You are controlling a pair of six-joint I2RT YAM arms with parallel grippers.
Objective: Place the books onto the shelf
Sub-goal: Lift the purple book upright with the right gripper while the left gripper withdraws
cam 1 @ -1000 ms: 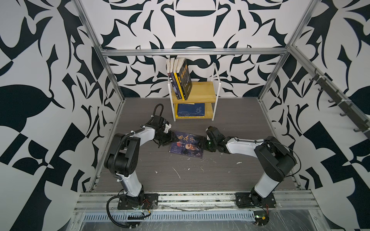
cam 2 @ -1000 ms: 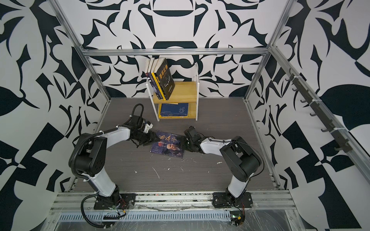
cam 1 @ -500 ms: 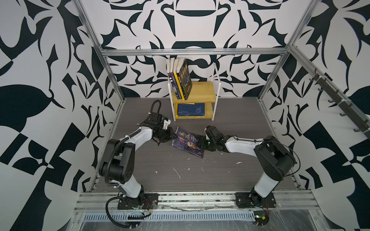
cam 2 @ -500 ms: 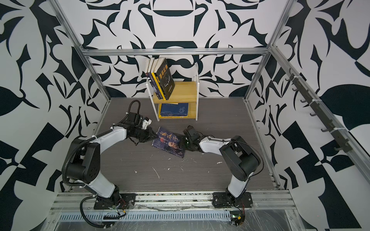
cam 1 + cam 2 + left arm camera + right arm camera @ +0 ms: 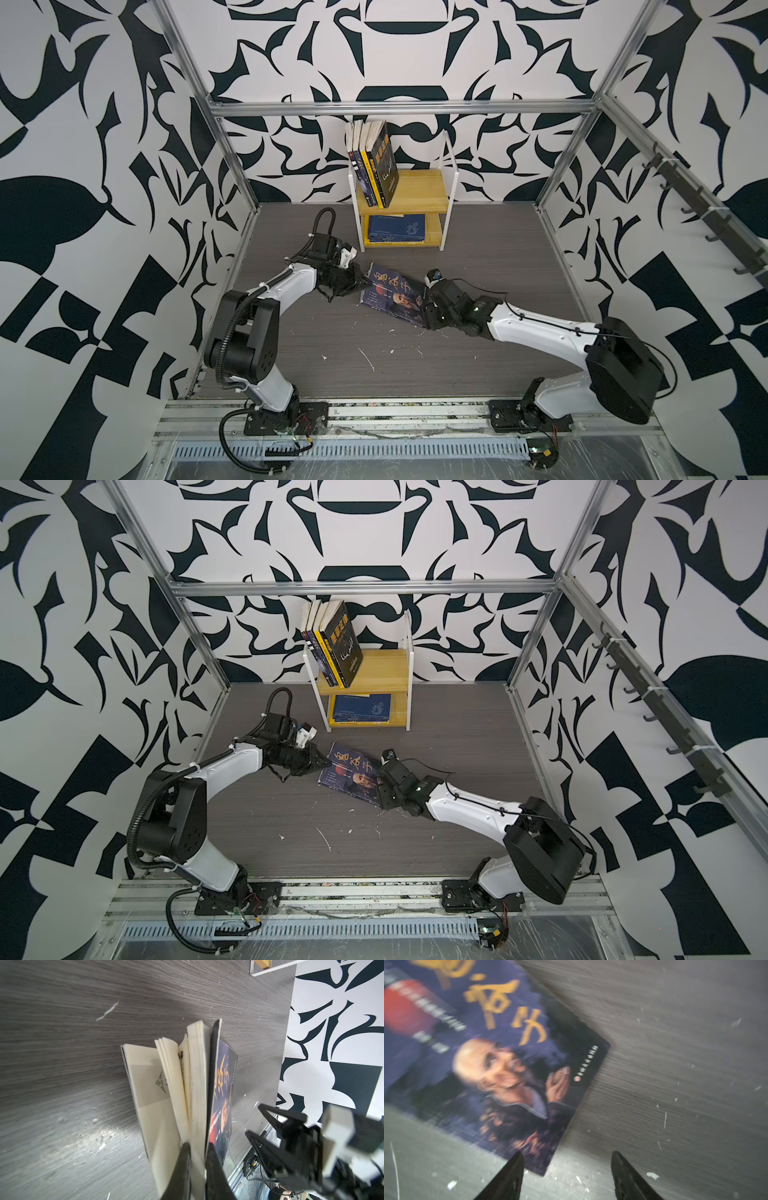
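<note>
Count: two arms, one shelf (image 5: 419,187), one loose book (image 5: 392,291), several white scraps on the table (image 5: 498,257).

Shelf stands at the table's back edge, middle. Upper board: at least four upright books (image 5: 376,166) leaning at its left end; exact number unclear. Lower board: a navy book (image 5: 397,227) flat on a yellow one.

Loose book, purple-blue with gold characters, sits mid-table in front of the shelf, between both grippers.

Left gripper (image 5: 198,1145) is clenched on the book's edge. Both top views show only the cover. The left wrist view adds that the jaws pinch the front cover plus a block of pages, while the back cover and some leaves fan loose.

Right gripper (image 5: 566,1153) is released, fingers wide apart. The right wrist view shows the book's corner just beside one finger (image 5: 512,1167); contact cannot be told. The cover shows a bald bearded man.
</note>
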